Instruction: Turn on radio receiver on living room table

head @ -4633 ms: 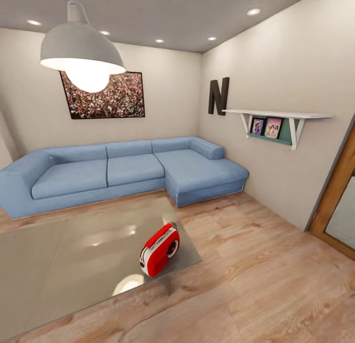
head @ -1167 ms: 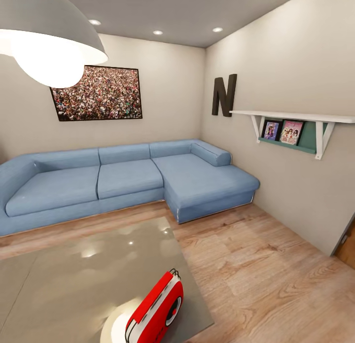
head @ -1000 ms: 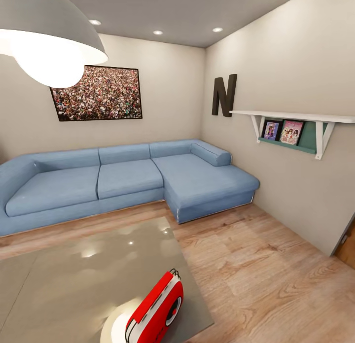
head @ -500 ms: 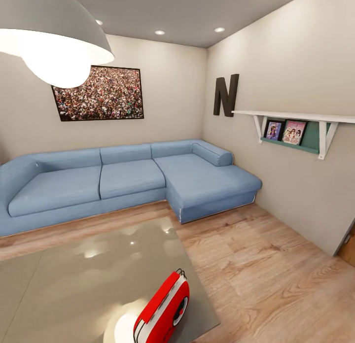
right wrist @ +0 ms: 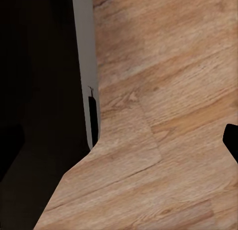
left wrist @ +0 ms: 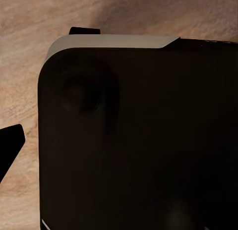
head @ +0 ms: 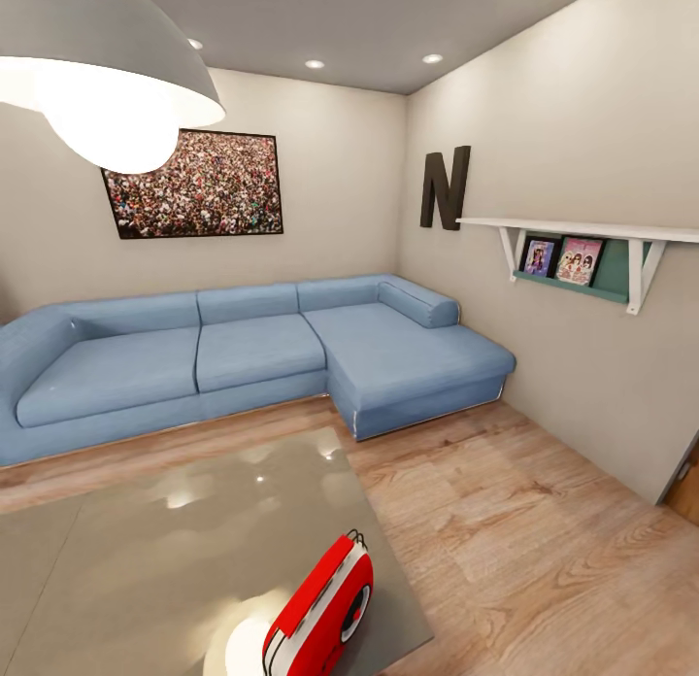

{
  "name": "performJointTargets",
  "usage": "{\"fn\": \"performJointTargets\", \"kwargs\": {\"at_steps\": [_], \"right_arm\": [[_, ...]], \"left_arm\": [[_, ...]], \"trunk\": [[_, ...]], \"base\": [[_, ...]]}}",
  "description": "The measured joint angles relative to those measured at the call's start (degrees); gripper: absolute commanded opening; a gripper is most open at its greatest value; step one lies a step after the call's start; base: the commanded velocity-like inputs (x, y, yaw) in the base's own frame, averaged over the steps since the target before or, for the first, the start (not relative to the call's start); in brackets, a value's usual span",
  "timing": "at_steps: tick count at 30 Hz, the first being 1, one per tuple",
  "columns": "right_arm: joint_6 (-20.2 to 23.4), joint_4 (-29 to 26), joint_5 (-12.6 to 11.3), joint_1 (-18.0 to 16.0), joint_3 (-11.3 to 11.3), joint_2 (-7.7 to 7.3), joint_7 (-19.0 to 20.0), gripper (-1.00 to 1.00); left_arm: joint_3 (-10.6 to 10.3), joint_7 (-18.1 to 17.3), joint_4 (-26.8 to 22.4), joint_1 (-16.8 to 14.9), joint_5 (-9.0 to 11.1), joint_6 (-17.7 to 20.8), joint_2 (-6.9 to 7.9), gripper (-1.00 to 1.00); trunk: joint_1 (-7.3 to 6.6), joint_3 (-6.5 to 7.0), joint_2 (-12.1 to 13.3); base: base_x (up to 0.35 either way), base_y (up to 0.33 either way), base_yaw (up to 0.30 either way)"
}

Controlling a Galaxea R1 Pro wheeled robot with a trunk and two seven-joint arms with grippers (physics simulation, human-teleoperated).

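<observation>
Blue L-shaped sofa (head: 243, 355) runs along the far wall, its chaise end reaching toward the near right. Above it hangs a dark-framed crowd photo (head: 194, 184). On the right wall, a black letter N (head: 445, 187) sits near the far corner. Just right of it, a white bracketed shelf (head: 582, 232) with a teal ledge beneath holds two small pictures (head: 561, 258), side by side. Large pale pendant lamp (head: 102, 74), lit, hangs at near upper left. Recessed ceiling spots (head: 432, 59) glow overhead. Light wood floor (head: 544, 540) spreads across the right.
</observation>
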Motion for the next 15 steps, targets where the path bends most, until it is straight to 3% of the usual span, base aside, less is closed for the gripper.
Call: {"fn": "performJointTargets", "kwargs": {"at_steps": [15], "right_arm": [[-0.1,0.0,0.5,-0.01,0.11,0.0,0.64,1.0]], "left_arm": [[0.0,0.01,0.0,0.0,0.0,0.0,-0.03,1.0]], "trunk": [[0.0,0.0,0.0]], "base": [[0.0,0.0,0.0]]}}
